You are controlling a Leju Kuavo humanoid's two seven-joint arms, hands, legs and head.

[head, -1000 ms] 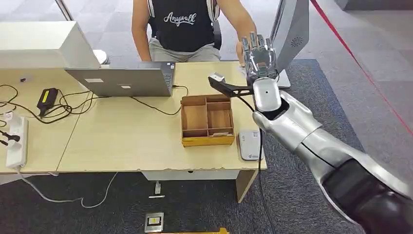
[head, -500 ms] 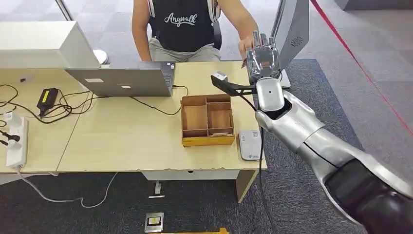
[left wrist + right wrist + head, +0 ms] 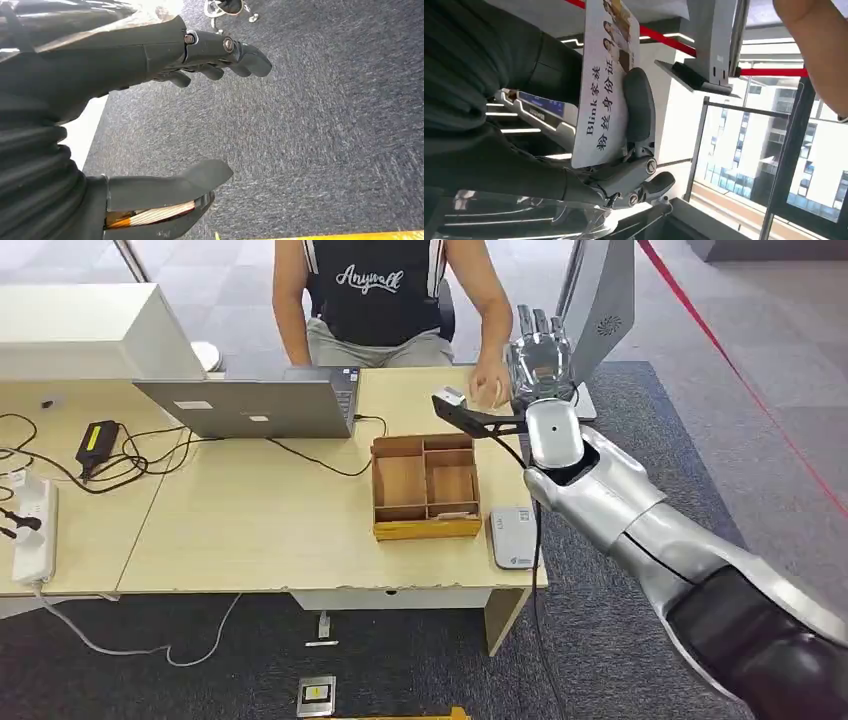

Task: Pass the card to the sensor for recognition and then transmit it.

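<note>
My right hand (image 3: 541, 358) is raised upright past the table's far right corner, its back toward me. In the right wrist view a white card (image 3: 605, 85) with printed portraits and black text is pinched between the thumb (image 3: 639, 102) and a curled finger. A person's hand (image 3: 489, 388) reaches in just left of my right hand, close to it. The white card sensor (image 3: 513, 537) lies on the table's front right corner, below that arm. My left hand (image 3: 150, 55) hangs over grey carpet with its fingers apart, holding nothing.
A wooden divided tray (image 3: 425, 528) sits beside the sensor. A laptop (image 3: 250, 407) with cables stands at the table's back; a person sits behind it. A grey monitor stand (image 3: 600, 310) rises just behind my right hand. A power strip (image 3: 32, 530) lies far left.
The person's hand has dropped from beside my right fingertips to lower left of the hand. My right hand drifted slightly right, then stayed still.
</note>
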